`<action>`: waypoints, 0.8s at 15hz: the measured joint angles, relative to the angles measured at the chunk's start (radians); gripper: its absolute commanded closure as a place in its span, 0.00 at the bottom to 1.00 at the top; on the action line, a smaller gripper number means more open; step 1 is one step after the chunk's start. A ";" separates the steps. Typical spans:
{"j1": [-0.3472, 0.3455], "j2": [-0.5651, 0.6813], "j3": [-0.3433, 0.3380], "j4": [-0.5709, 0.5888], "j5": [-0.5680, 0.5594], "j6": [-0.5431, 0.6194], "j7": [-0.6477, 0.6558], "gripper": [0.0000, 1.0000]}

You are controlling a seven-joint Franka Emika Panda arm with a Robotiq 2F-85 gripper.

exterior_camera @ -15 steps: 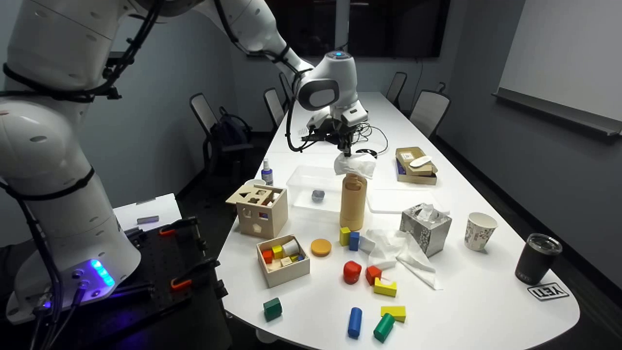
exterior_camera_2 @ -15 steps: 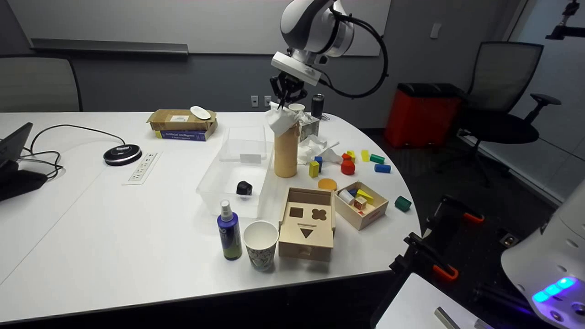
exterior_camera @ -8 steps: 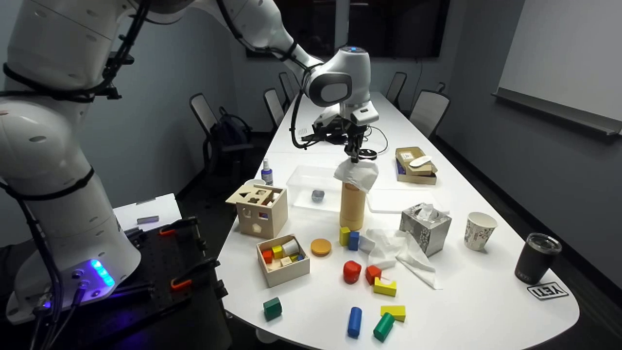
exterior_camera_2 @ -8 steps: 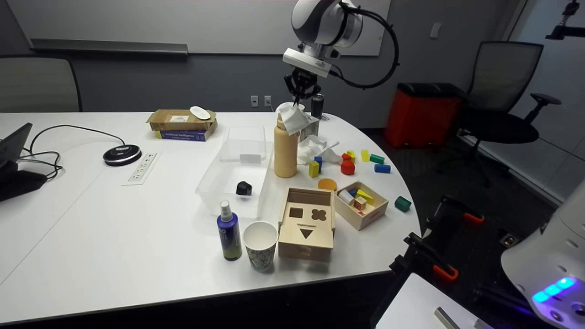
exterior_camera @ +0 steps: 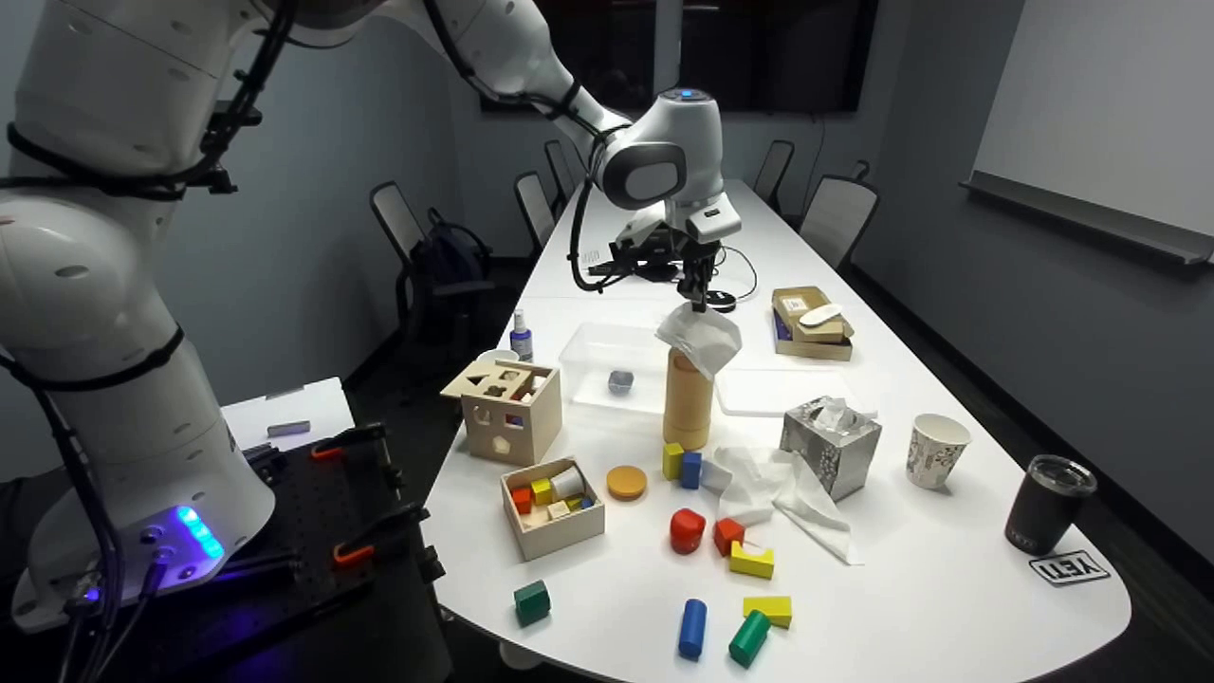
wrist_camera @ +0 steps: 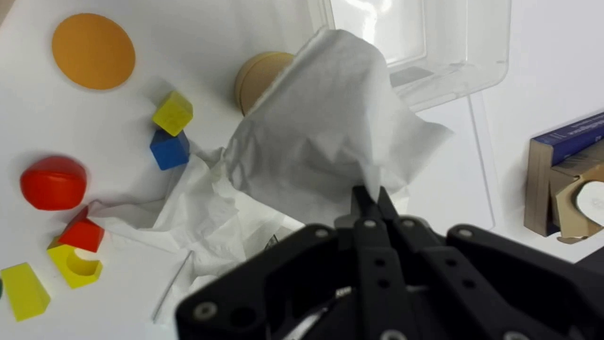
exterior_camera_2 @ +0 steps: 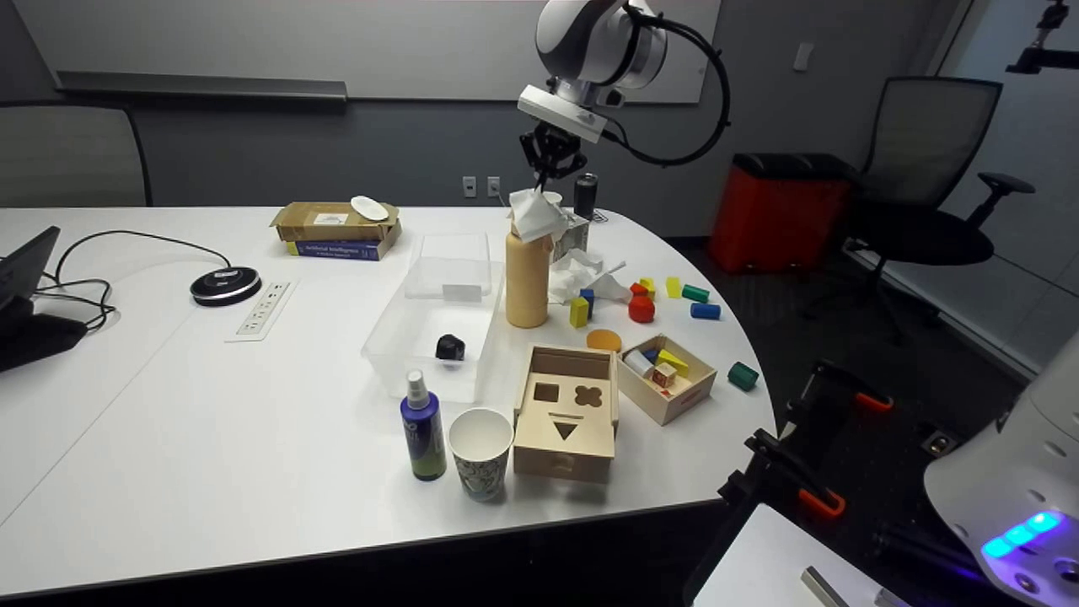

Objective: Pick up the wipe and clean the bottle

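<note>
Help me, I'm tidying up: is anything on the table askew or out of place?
The wooden sorter has its lid jutting past one edge, leaving the top partly open. Crumpled tissue lies beside the tissue box; loose blocks lie outside the tray holding others.

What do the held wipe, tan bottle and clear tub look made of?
Held wipe: probably matte paper tissue, given its soft creases. Tan bottle: satin, smooth and evenly coloured; painted metal or plastic, unclear. Clear tub: likely glossy plastic, see-through with glare.

White wipe (exterior_camera: pixel 704 340), tan bottle (exterior_camera: pixel 688 408), black hand (wrist_camera: pixel 372 193)
</note>
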State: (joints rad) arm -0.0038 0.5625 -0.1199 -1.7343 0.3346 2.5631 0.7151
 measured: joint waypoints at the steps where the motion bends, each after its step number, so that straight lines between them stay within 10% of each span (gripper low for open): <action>1: 0.000 0.003 0.005 0.000 0.002 0.021 0.000 1.00; 12: 0.000 0.057 0.033 0.024 0.035 0.094 0.000 1.00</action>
State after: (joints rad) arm -0.0039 0.6194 -0.0869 -1.7107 0.3692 2.6566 0.7153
